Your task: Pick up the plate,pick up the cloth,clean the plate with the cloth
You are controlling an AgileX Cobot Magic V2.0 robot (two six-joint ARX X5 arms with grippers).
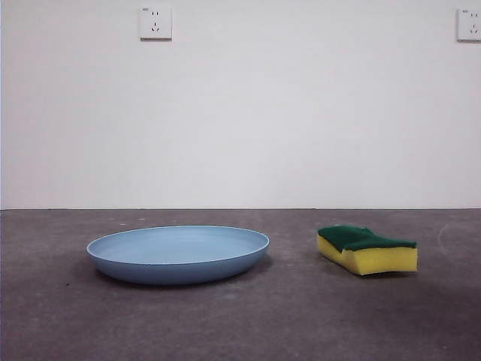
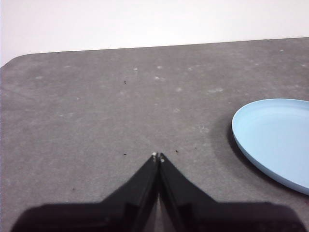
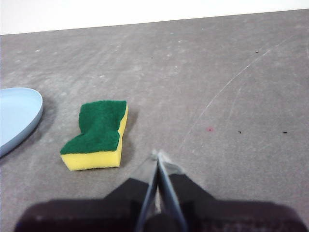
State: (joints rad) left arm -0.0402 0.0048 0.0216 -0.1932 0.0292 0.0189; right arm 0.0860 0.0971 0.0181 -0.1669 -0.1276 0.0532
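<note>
Both grippers hang over bare table with jaws pressed together, holding nothing — the left gripper (image 2: 158,156) has the plate (image 2: 273,138) at its two o'clock, the right gripper (image 3: 157,155) has the sponge (image 3: 98,134) at ten o'clock — plate and sponge lying apart on the grey table (image 1: 301,316).

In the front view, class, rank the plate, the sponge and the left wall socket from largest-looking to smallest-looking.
1. The plate, widest by far.
2. The sponge, clearly smaller than the plate.
3. The left wall socket, smallest in the picture; it sits on the far wall, so distance shrinks it and its true size against the sponge is unsure.
</note>
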